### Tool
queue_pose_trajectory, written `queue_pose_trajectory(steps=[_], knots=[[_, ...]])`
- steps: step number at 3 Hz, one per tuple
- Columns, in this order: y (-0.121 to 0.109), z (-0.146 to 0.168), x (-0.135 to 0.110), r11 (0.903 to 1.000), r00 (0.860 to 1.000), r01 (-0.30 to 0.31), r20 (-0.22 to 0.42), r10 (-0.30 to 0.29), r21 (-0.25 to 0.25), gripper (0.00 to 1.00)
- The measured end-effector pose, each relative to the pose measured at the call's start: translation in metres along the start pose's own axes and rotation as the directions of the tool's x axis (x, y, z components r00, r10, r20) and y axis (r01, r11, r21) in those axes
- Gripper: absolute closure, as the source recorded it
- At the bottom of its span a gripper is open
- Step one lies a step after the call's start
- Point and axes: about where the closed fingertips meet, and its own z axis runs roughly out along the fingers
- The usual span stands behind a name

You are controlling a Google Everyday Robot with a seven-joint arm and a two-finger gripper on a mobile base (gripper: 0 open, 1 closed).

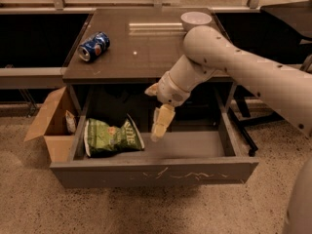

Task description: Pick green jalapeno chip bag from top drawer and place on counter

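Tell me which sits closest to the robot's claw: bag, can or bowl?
The green jalapeno chip bag, in the top drawer beside the gripper; blue soda can and white bowl sit on the counter.

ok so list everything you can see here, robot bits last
chip bag: one, light green, lying in the left part of the top drawer
top drawer: one, grey, pulled open under the counter
counter: one, dark brown, glossy top
soda can: one, blue, on its side at the counter's left
bowl: one, white, back right of the counter
cardboard box: one, brown, on the floor left of the drawer
packet: one, pale, inside the box
arm: one, cream, reaching in from the right
tool: one, cream, pointing down over the drawer, right of the bag
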Motion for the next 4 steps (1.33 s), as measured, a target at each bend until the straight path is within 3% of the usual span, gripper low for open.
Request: queue_pose_trajectory(steps=[1, 2, 4], knots=[[-0.022, 0.038, -0.014, 0.9986, 1.000, -0.023, 0.012, 0.023, 0.048, 0.00], [-0.026, 0.048, -0.015, 0.9992, 1.000, -0.017, -0.004, 0.018, 0.037, 0.00], [-0.058, 0.103, -0.020, 0.9975, 0.998, 0.070, -0.005, -0.070, 0.007, 0.00]])
